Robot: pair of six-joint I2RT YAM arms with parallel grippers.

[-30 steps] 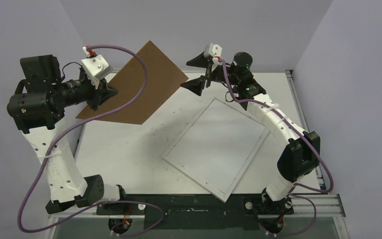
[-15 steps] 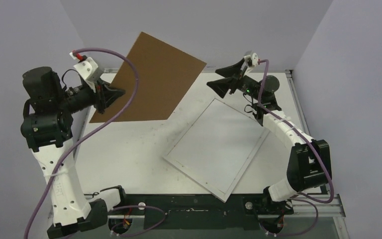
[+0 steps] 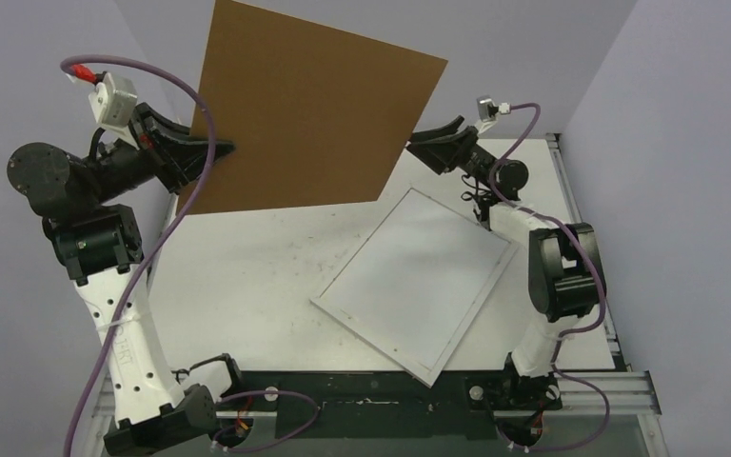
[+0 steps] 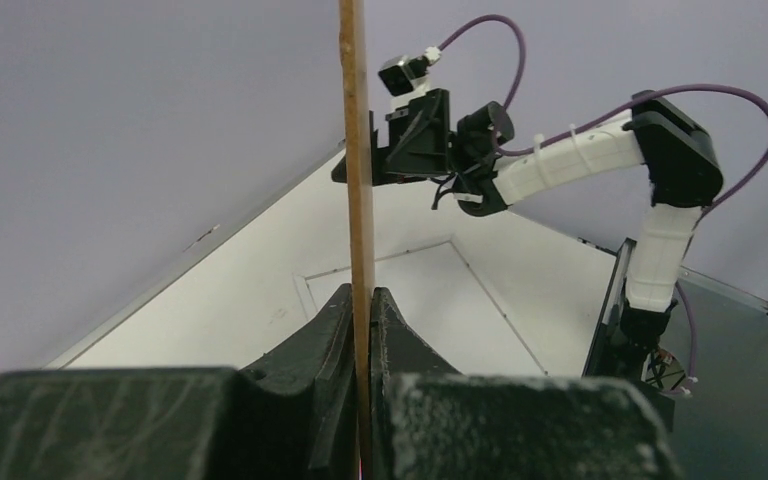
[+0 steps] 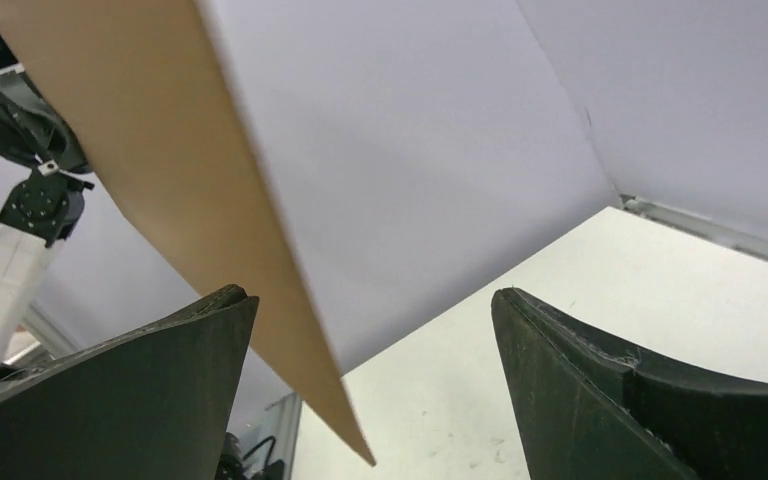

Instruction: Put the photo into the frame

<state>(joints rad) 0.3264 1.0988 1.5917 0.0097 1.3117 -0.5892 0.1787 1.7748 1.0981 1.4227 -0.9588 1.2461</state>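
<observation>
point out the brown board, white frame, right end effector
brown board [image 3: 314,114], top view, middle of its face
white frame [image 3: 417,281], top view, pale centre panel
right end effector [image 5: 370,297], right wrist view, gap between fingertips

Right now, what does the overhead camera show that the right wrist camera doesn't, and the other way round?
Overhead only: the white frame lying flat on the table, and the left gripper shut on the left edge of the brown board. Right wrist only: a close look at the right gripper, open, with the board's lower corner showing in the gap between its fingers. Both: the board held up off the table, and the left arm.
</observation>
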